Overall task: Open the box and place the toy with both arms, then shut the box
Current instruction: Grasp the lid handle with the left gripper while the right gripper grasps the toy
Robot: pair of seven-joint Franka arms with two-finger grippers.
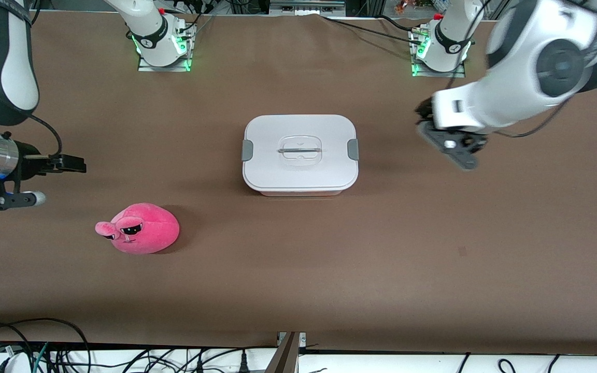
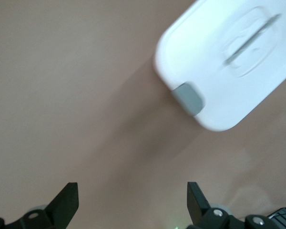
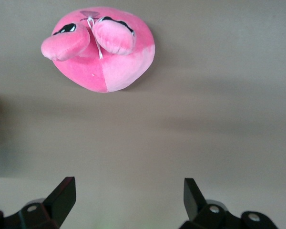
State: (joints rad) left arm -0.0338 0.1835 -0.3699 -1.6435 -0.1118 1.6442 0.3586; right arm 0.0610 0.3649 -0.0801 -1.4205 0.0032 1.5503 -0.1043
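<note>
Rounded-rectangular plastic box (image 1: 300,154) with a white lid, grey side clips and a clear recessed handle sits near the middle of the brown table (image 1: 329,269), lid on, both clips (image 1: 247,150) at the short ends. A thin strip of the pale pink tub shows under the lid edge on the side nearest the front camera. Rounded hot-pink plush toy (image 1: 140,228) with dark droopy eyes and a small snout lies on the table toward the right arm's end, nearer to the front camera than the box and well apart from it, snout pointing toward the right arm's end. Right gripper (image 1: 55,178), black two-finger type on a white arm, hangs over bare table near the right arm's end of the table, high up and still well away from the toy; right wrist view shows both fingers (image 3: 62,195) spread wide with nothing between them and the toy (image 3: 102,47) ahead on the cloth. Left gripper (image 1: 451,147) is up over bare table between the box and the left arm's end, blurred in front view; left wrist view shows its fingers (image 2: 66,202) apart and empty, with one clip end of the box (image 2: 224,62) in sight ahead, no contact. Cables (image 1: 29,342) run along the table edge nearest the front camera.
</note>
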